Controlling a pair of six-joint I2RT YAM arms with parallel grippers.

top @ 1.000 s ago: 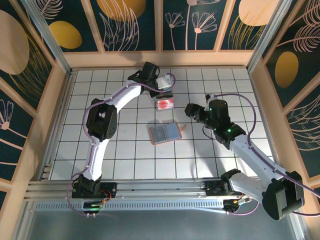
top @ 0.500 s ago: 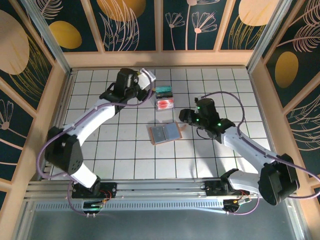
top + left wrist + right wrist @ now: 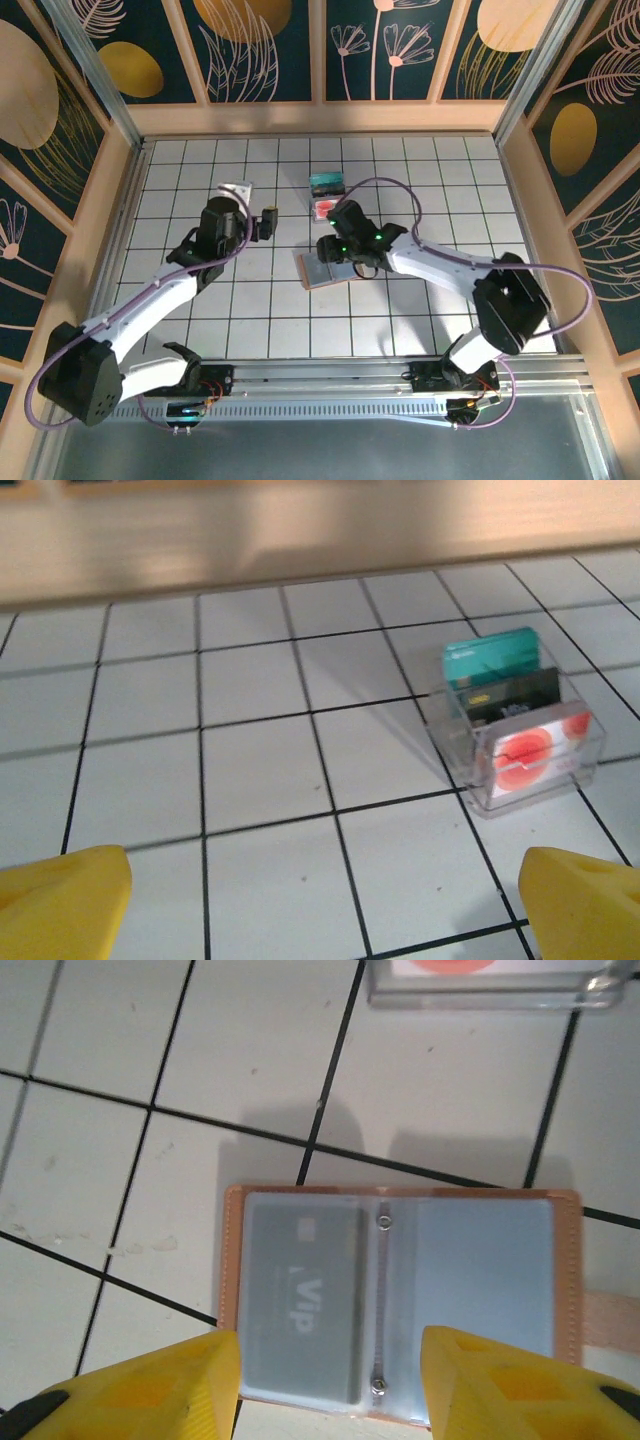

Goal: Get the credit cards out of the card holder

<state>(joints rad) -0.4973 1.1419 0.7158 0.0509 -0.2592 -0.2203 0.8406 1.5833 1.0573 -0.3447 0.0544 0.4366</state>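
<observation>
Right pincer was about half spread, yellow fingers pointing down, and nothing was pinched between them. Right under it lay the card holder, flopped open flat, with the tips hovering well above its near edge. The tips weren't touching the leather. A grey card sat in the pocket on the pincer's left side, and you could read "VIP" on it. The strap tab poked out past the right finger. Just beyond the holder was a clear box. From the top camera that arm was folded at the elbow out on the right, with the forearm stretched across to put the right pincer over the card holder.

Left pincer was spread as wide as it goes, empty, over bare white tiled table. Ahead of it and off to its right stood the clear box with cards on edge. Nearest was the pink-white card with the red circle, then a dark card with print too small to read, then the teal card at the back. That arm's elbow sat low by the left wall, and the forearm angled up to the left pincer, well short of the box.
</observation>
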